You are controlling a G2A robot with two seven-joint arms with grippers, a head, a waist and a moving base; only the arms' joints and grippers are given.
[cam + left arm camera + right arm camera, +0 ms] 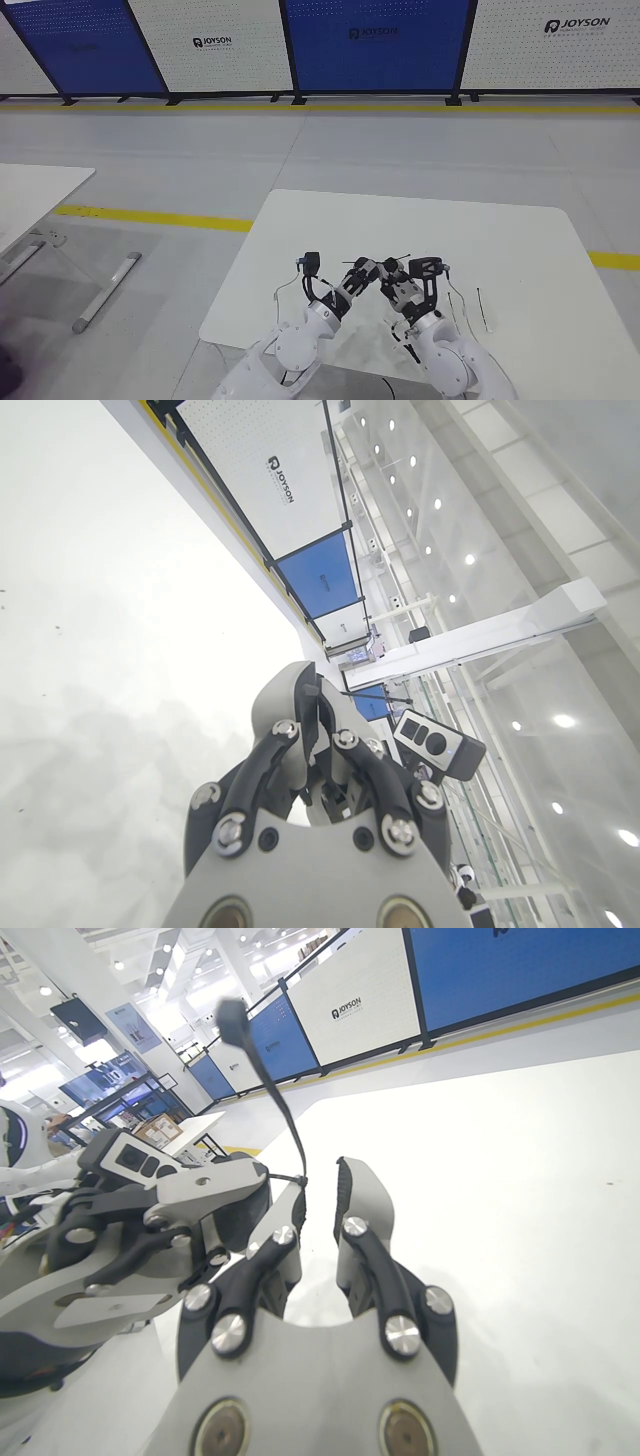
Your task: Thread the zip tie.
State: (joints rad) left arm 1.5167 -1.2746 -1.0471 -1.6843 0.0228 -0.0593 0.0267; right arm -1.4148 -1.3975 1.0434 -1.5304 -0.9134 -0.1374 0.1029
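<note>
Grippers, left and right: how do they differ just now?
The left gripper is shut, fingers pressed together on a zip tie close to its head; the right gripper stands open, a gap between its fingers. The left holds the tie; the right has it beside one finger, not clamped. Both are close together above the white table.

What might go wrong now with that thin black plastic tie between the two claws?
The thin black plastic zip tie is pinched by the left gripper alone; the right gripper stands open beside it, so the tie may swing or slip. Its long free end curves away from both grippers, so threading might miss.
</note>
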